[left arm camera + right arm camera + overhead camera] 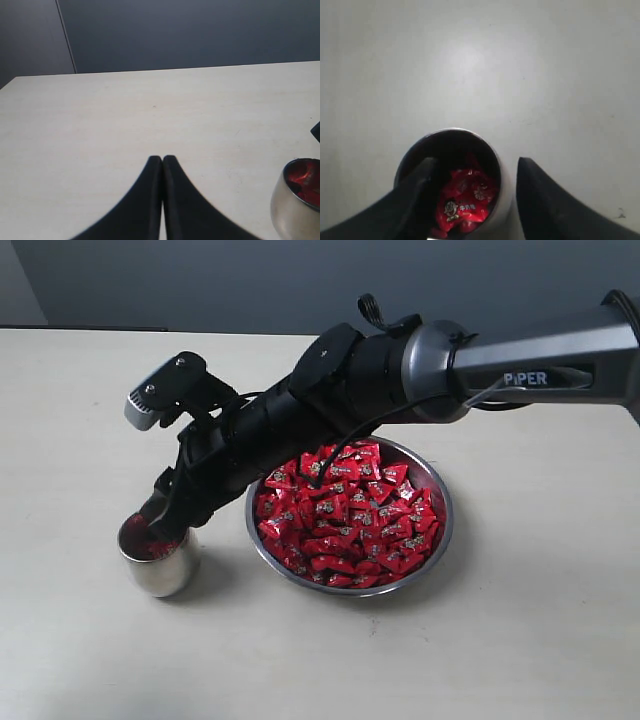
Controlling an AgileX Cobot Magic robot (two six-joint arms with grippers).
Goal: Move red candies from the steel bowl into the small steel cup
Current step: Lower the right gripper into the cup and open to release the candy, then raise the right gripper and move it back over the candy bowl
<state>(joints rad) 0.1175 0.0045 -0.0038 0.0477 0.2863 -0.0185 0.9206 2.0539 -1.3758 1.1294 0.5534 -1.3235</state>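
Note:
The steel bowl sits mid-table, heaped with red candies. To its left stands the small steel cup with a few red candies inside. My right gripper reaches across the bowl and hangs just above the cup's mouth. In the right wrist view that gripper is open: one finger is over the cup, the other outside its rim, and nothing is held. Red candies lie in the cup's bottom. My left gripper is shut and empty above bare table, with the cup off to one side.
The pale table extends all around the bowl and cup. The right arm spans from the right edge over the bowl's far side. A grey wall stands behind the table.

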